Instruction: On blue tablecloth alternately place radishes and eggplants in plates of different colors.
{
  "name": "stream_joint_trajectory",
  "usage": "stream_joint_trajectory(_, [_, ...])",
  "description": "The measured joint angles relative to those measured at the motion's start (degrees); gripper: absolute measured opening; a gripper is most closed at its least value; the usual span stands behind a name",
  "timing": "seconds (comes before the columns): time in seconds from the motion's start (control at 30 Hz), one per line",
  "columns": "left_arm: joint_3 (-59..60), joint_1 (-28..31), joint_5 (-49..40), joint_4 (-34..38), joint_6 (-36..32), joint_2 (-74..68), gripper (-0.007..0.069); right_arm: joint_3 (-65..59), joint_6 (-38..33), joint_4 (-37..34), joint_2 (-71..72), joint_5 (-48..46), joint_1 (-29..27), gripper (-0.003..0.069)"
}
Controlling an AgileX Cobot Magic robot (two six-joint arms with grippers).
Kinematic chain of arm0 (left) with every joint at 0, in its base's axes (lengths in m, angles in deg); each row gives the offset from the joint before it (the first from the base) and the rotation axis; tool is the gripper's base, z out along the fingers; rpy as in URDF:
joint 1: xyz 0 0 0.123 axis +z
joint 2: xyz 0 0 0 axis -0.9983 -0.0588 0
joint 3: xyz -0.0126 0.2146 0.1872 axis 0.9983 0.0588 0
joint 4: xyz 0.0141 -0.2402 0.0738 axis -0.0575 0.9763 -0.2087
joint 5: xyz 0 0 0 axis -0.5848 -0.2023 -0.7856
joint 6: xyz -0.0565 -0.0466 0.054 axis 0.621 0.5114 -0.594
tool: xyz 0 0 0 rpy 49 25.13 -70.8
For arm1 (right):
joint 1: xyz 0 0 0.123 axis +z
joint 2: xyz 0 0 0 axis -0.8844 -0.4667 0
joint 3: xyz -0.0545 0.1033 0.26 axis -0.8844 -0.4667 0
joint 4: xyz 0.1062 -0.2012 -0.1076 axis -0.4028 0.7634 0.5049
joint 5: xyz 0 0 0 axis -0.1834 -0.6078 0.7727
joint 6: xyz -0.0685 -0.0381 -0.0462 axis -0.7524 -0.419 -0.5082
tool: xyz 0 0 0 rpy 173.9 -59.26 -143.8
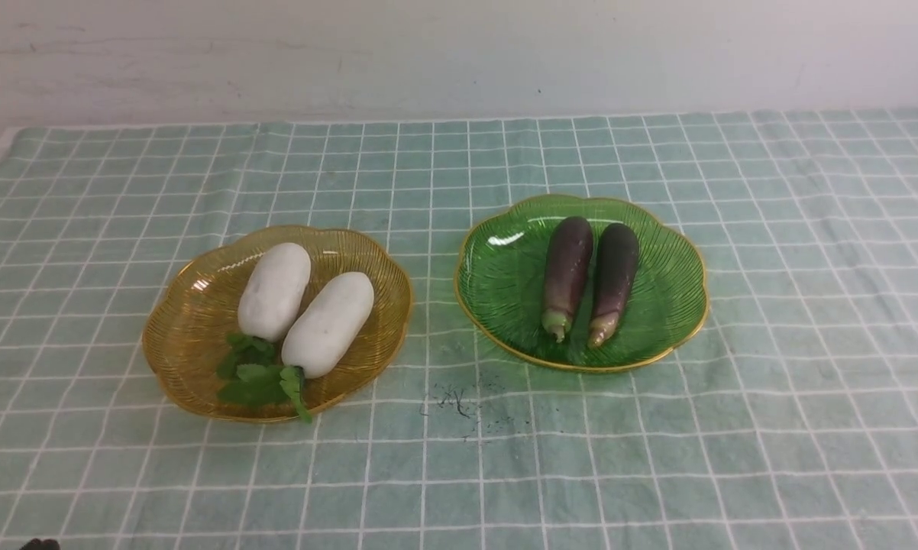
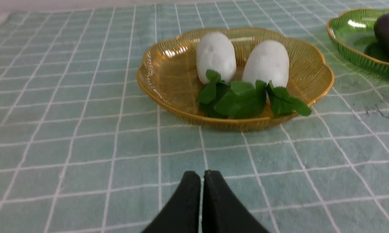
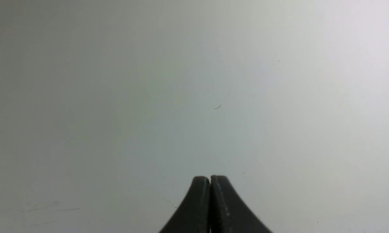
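Two white radishes [image 1: 274,291] [image 1: 328,324] lie side by side in the amber plate [image 1: 192,321], their green leaves toward the near rim. To its right, two dark purple eggplants [image 1: 567,273] [image 1: 614,279] lie in the green plate [image 1: 505,283]. Both plates stand on the blue tablecloth [image 1: 657,458]. My left gripper [image 2: 202,176] is shut and empty, low over the cloth short of the amber plate [image 2: 168,74] and its radishes [image 2: 216,55] [image 2: 266,63]. My right gripper [image 3: 210,181] is shut and empty, facing only a plain grey-white surface.
A small dark smudge [image 1: 455,401] marks the cloth in front of the gap between the plates. A pale wall [image 1: 459,53] runs behind the table's far edge. A dark bit of my left arm [image 1: 39,544] shows at the front view's bottom left corner.
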Motion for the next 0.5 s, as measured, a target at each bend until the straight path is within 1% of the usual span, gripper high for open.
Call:
stream_joint_trajectory(0.1, [0.06,0.00,-1.39,0.23,-0.26,0.00,-0.0008,0.00,0.00,0.00,0.00,-0.05,0.00,-0.0014])
stream_joint_trajectory(0.5, [0.06,0.00,-1.56,0.34,-0.37,0.00,-0.0008,0.00,0.00,0.00,0.00,-0.17,0.00,-0.0014])
